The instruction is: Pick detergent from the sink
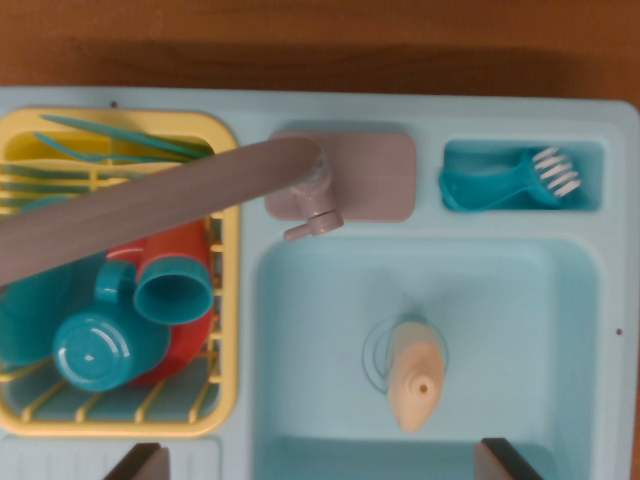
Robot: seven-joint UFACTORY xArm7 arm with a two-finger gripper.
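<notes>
A cream detergent bottle [412,375] stands in the pale blue sink [300,300], over the round drain, its cap pointing up at the camera. My gripper [322,466] hovers above the basin's near edge, open. Only its two dark fingertips [136,463] show at the bottom corners of the wrist view, wide apart, with nothing between them. The bottle lies a little to the wrist view's right of the midline between the fingers and is not touched.
A grey faucet spout [150,208] swings from its base [345,175] over a yellow dish rack [228,300] holding teal cups [172,290] and an orange item. A teal brush [510,180] lies in a small compartment at the back right. Wooden tabletop [320,45] runs behind.
</notes>
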